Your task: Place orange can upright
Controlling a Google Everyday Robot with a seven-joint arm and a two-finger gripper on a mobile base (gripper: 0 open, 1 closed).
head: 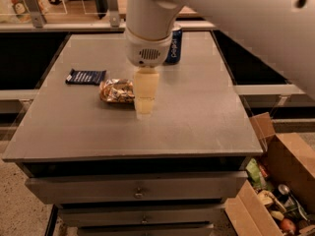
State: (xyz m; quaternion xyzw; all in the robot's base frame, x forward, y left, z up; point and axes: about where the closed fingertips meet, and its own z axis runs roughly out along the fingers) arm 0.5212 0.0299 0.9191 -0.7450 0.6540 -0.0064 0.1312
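- My end effector [143, 108] hangs tip-down over the counter [206, 117], slightly toward 9 o'clock from the counter's middle. Its pale tip sits well above the grey surface.
- End effector state: it presents as a single pale block from this angle. I cannot tell whether it is spread or pressed together.
- Above it, my white wrist housing [147, 38] shows a small vented grille. The rest of my arm [246, 18] runs off toward 2 o'clock and fills the upper right of the view.
- The orange can [116, 91] lies on its side, not upright, at 9 o'clock of my end effector. Its long axis runs roughly 9 to 3.
- The can's 3 o'clock end is hidden by my end effector. It appears to be just beside it, and contact cannot be confirmed.
- A flat dark blue snack packet [86, 76] lies at 10 o'clock of the orange can, near it but apart.
- A dark blue can [173, 45] stands upright at 1 o'clock of my end effector, toward the far edge. My wrist housing covers part of it.
- Drawers [138, 191] with small pulls run across the counter's front face.
- An open cardboard box [288, 156] holding mixed items stands on the floor at 4 o'clock of the counter.
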